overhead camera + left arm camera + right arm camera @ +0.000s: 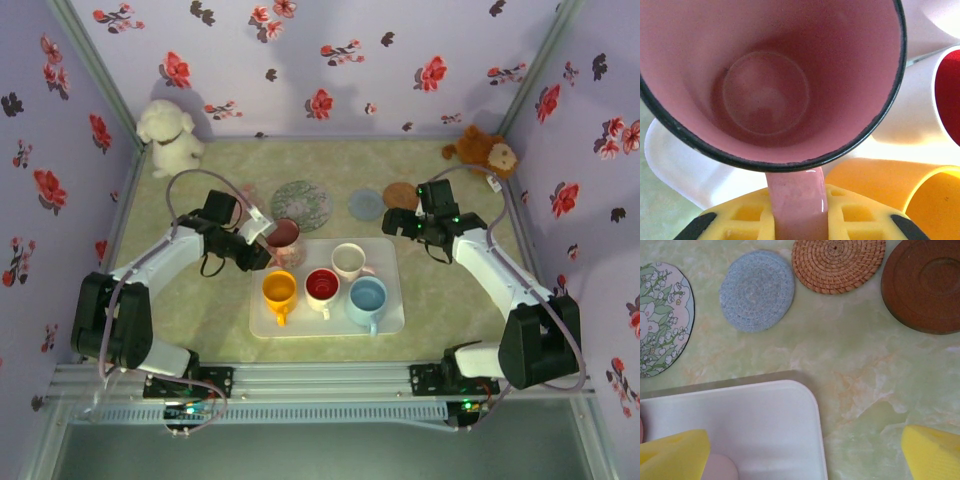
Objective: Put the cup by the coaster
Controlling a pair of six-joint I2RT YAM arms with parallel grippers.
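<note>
My left gripper (262, 232) is shut on the handle of a pink cup (283, 235) with a dark rim, held at the tray's far left corner. In the left wrist view the pink cup (765, 90) looms large, its handle pinched between the yellow pads (740, 217). A floral coaster (302, 204), a blue-grey coaster (366, 203) and a wicker coaster (400, 194) lie beyond the tray. My right gripper (398, 222) hovers open over the tray's far right corner; its view takes in the blue-grey coaster (757, 290), the wicker coaster (838, 262) and a brown coaster (925, 285).
A white tray (390, 310) holds a yellow cup (279, 290), a red cup (322, 286), a cream cup (349, 261) and a blue cup (367, 297). A white plush (170, 135) and a brown bear (490, 152) sit in the back corners. Flowered walls enclose the table.
</note>
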